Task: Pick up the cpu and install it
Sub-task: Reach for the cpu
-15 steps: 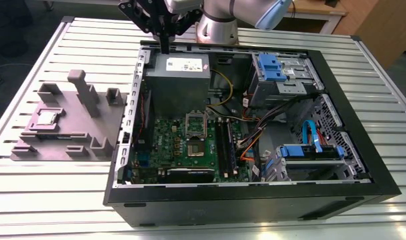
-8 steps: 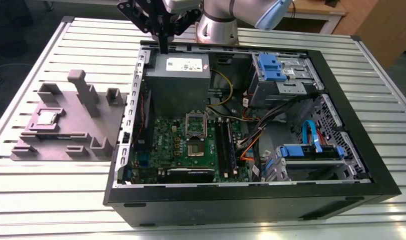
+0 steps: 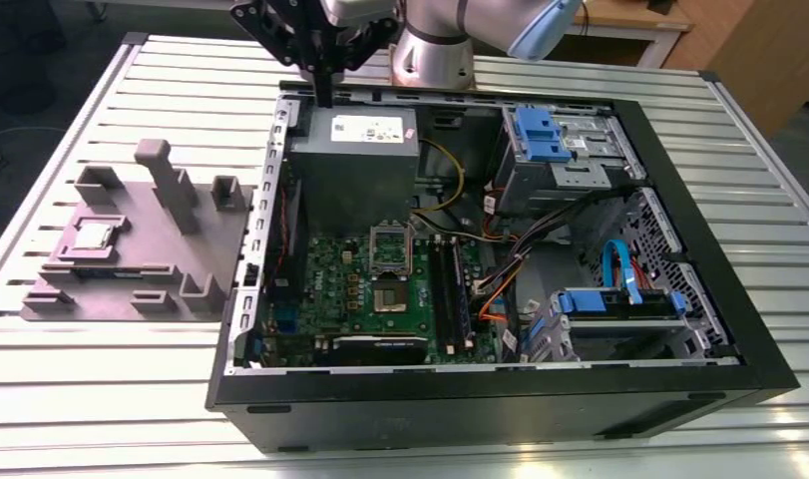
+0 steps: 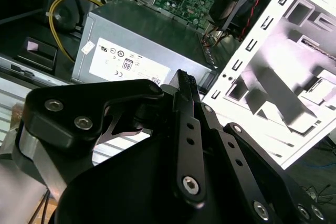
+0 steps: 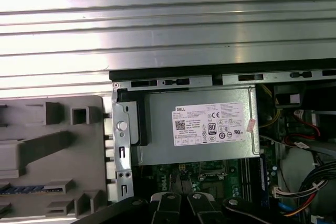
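Note:
The cpu (image 3: 94,236), a small silver square chip, lies flat in a recess of the grey holder block (image 3: 165,261) on the table, at the exterior view's left of the open computer case (image 3: 511,399). On the green motherboard (image 3: 327,281) the silver socket frame (image 3: 388,249) stands tilted up over the socket (image 3: 388,296). My gripper (image 3: 324,97) hangs above the case's far rim, over the grey power-supply box (image 3: 353,160) and well away from the cpu. Its black fingers (image 4: 184,85) are shut together and hold nothing; in the first wrist view the fingertips (image 5: 180,181) show.
The case holds blue drive brackets (image 3: 544,135), a second blue bracket (image 3: 617,299), and bundles of cables (image 3: 511,264). Tall posts (image 3: 162,180) rise from the holder block. The slatted metal table (image 3: 112,399) surrounds both.

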